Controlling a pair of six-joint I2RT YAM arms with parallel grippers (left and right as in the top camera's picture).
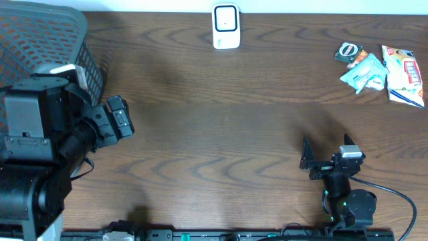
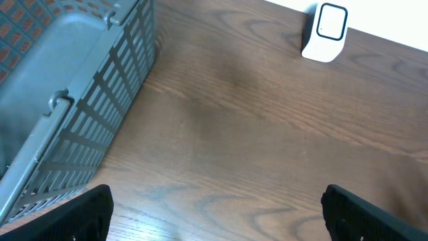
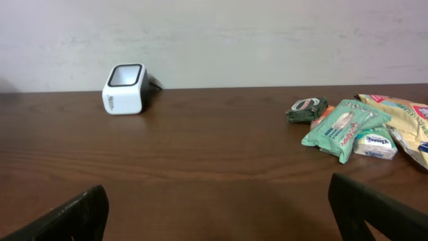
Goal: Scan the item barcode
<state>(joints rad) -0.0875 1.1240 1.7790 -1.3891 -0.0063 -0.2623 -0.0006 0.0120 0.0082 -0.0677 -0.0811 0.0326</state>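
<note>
The white barcode scanner point(image 1: 226, 27) point(image 2: 326, 31) point(image 3: 125, 88) stands upright at the table's far edge, near the middle. Packaged items lie at the far right: a green packet point(image 1: 364, 72) point(image 3: 344, 127), a small dark packet point(image 1: 348, 51) point(image 3: 307, 109) and a white-and-red bag point(image 1: 403, 75) point(image 3: 401, 120). My left gripper point(image 1: 119, 117) point(image 2: 217, 221) hangs open over bare wood beside the basket, holding nothing. Near the front edge, my right gripper point(image 1: 327, 148) point(image 3: 221, 217) is open and empty, well short of the items.
A grey mesh basket point(image 1: 40, 47) point(image 2: 67, 100) fills the far left corner, close to my left arm. A black cable point(image 1: 394, 194) trails from the right arm's base along the front edge.
</note>
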